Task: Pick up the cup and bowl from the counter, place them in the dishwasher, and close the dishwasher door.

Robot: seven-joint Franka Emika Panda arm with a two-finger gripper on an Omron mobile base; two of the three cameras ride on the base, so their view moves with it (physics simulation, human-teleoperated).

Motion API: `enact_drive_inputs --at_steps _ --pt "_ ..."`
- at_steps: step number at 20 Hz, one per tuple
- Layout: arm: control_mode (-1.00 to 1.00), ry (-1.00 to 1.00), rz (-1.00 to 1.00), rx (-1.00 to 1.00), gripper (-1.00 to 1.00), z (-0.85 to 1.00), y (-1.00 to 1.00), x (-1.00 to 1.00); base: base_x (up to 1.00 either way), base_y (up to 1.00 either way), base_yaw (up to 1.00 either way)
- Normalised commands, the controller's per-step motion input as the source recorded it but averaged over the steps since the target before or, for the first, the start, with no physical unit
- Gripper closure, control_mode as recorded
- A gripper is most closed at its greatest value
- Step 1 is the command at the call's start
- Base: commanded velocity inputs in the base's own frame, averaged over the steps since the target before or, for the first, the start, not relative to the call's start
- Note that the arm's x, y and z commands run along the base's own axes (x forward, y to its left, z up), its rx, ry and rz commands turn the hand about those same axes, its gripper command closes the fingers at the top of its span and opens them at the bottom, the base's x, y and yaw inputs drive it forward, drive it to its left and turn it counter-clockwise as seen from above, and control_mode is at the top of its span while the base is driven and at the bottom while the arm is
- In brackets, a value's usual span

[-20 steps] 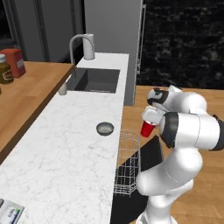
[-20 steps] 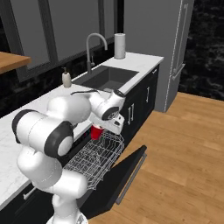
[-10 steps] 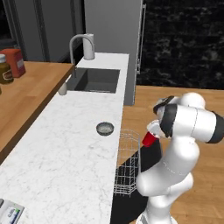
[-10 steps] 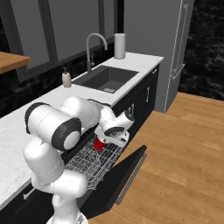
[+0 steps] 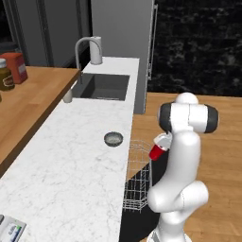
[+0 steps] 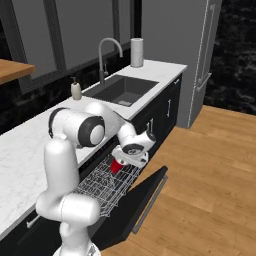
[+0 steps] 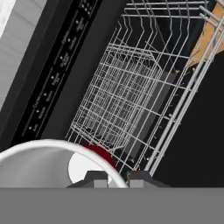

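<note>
Here, long white counter (image 5: 71,160) with small grey bowl (image 5: 113,138) near its edge, pulled-out wire rack (image 6: 107,182) above lowered dishwasher door (image 6: 142,197), gripper (image 6: 122,162) clenched on tilted red cup (image 6: 116,166) over rack.

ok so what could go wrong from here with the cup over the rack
1. The cup hangs tilted in the gripper above the wire rack; released like this, it may land on its side or catch on the wires.
2. The bowl sits near the counter edge, so a careless swing back could knock it off.
3. The door is down, so the base could bump it.
</note>
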Motion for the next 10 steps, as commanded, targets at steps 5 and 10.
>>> enact_drive_inputs --at_steps 5,10 --pt "-1.00 0.00 0.20 0.00 1.00 -0.41 0.00 0.35 0.00 0.00 0.00" --pt "-1.00 -0.08 0.31 0.00 1.00 -0.31 0.09 0.23 0.00 0.00 0.00"
